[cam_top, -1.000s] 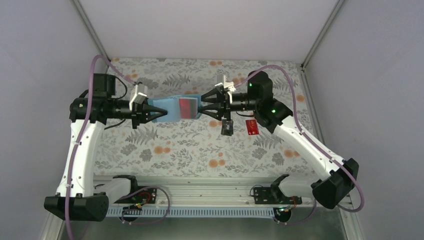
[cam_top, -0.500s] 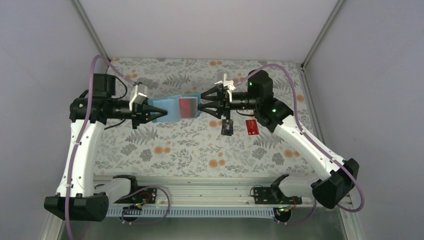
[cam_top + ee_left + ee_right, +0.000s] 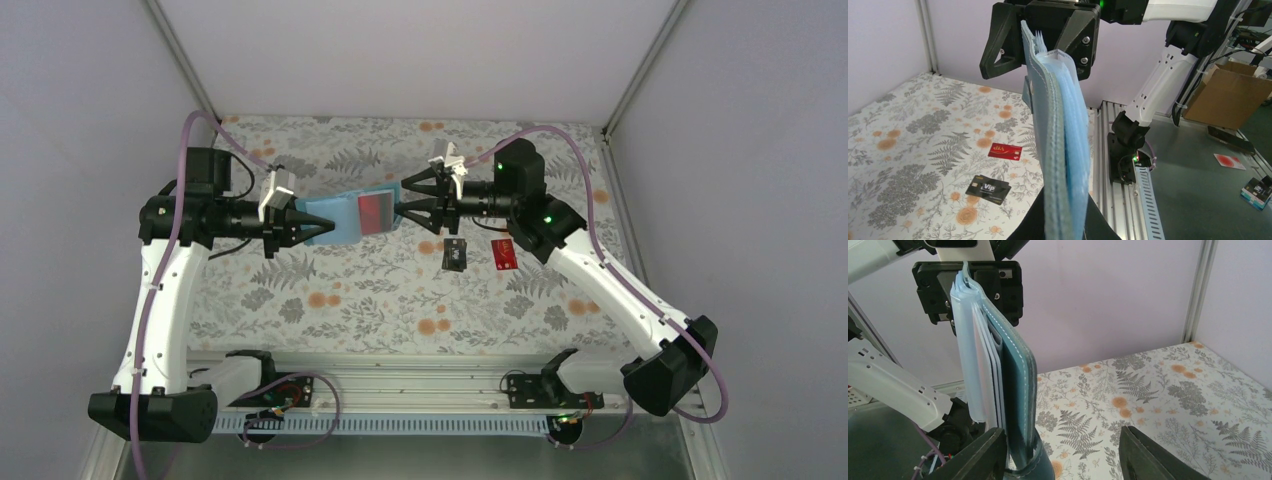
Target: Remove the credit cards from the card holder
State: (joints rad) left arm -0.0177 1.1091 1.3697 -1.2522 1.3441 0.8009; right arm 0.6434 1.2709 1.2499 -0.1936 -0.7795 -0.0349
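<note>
The teal-blue card holder (image 3: 340, 220) hangs open in the air between my two grippers. My left gripper (image 3: 308, 228) is shut on its left edge. A red card (image 3: 376, 213) sits in its right pocket. My right gripper (image 3: 404, 205) is open, its jaws set wide around the holder's right edge. Two black cards (image 3: 455, 254) and another red card (image 3: 504, 254) lie flat on the cloth below. In the left wrist view the holder (image 3: 1063, 140) is edge-on. In the right wrist view the holder (image 3: 1015, 370) stands close to my left finger (image 3: 985, 455).
A flower-print cloth (image 3: 380, 290) covers the table. Grey walls and metal posts close in the back and sides. An aluminium rail (image 3: 400, 385) with the arm bases runs along the near edge. The two black cards (image 3: 989, 189) and the red card (image 3: 1005, 151) lie about midway between the back wall and that rail.
My right gripper has opened its jaws wider and shifted slightly towards the back. The left gripper, the holder and the three cards on the cloth have stayed put.
</note>
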